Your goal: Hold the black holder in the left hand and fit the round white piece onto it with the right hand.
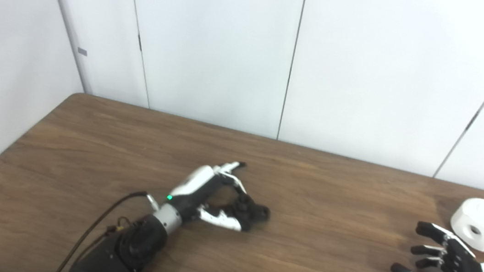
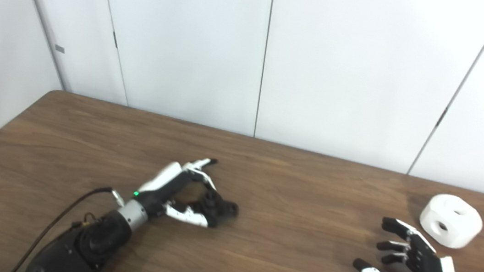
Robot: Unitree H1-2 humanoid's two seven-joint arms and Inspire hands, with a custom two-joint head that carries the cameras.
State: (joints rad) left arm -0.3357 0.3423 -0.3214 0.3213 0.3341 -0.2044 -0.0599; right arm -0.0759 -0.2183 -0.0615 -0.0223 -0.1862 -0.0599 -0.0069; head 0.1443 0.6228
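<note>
The black holder [image 1: 256,212] lies on the brown table [image 1: 319,187] near its middle. My left hand [image 1: 220,198] rests there with its fingers curled around the holder and its thumb against the near side; one finger points away, and most of the holder is hidden by the dark fingers. The round white piece [image 1: 483,224], a short cylinder with holes in its top and side, stands at the far right. My right hand [image 1: 447,267] hovers just in front and to the left of it, open, fingers spread, not touching it.
White wall panels [image 1: 216,45] rise behind the table's far edge. A black cable [image 1: 97,224] runs from the left wrist toward the near edge. Bare wood lies between the two hands.
</note>
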